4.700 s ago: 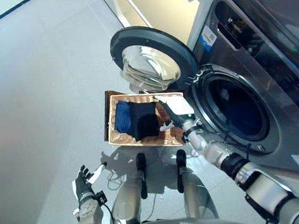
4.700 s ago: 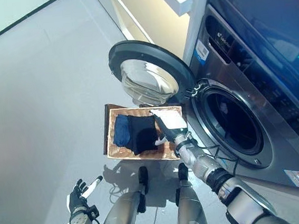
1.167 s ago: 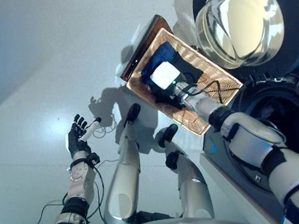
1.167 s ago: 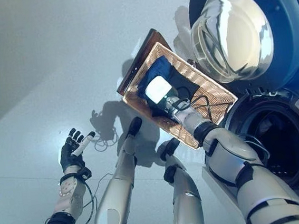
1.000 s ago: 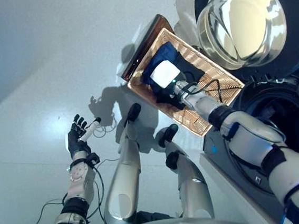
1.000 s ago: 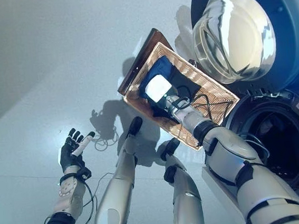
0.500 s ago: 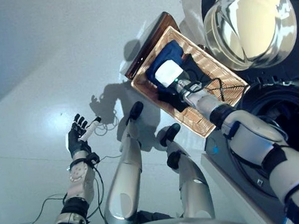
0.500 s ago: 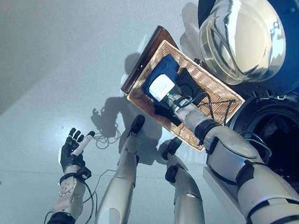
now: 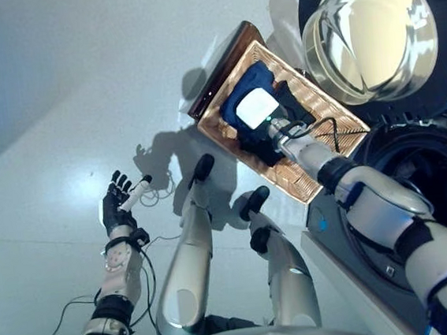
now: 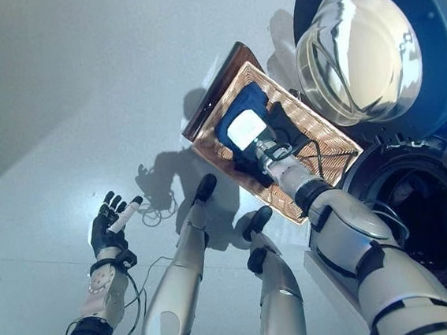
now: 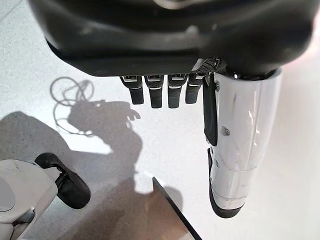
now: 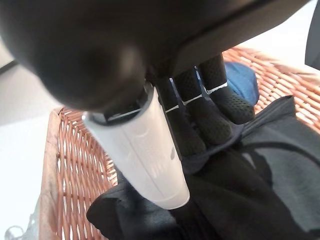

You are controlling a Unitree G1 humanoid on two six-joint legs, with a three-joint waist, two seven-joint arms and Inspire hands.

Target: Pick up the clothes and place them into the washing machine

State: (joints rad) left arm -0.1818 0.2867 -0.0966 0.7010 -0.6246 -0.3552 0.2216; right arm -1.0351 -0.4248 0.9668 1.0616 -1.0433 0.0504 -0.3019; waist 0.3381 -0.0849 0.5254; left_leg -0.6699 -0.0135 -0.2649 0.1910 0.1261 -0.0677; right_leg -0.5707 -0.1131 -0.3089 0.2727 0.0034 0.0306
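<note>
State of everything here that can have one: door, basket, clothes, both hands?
Washing machine door: swung open.
Drum: dark; contents cannot be told.
Wicker basket: on the floor, holding clothes.
Black garment: in basket, under right hand.
Blue garment: in basket.
Right hand: fingers curling on black garment.
Left hand: open, idle.

Rectangular woven wicker basket (image 12: 67, 160): rough orange-brown cane, w/ a darker smooth rim. Black cloth (image 12: 260, 185) & blue cloth (image 12: 242, 80): soft, matt, creased. Domed glass window (image 9: 369, 31) of the round washer door: glossy, mirror-like, set in a dark matt plastic ring. Pale grey floor (image 9: 50, 89): smooth, semi-gloss. White thumb cover (image 12: 142, 150): smooth hard plastic; dark fingers (image 12: 220, 107) finely textured, rubbery.
</note>
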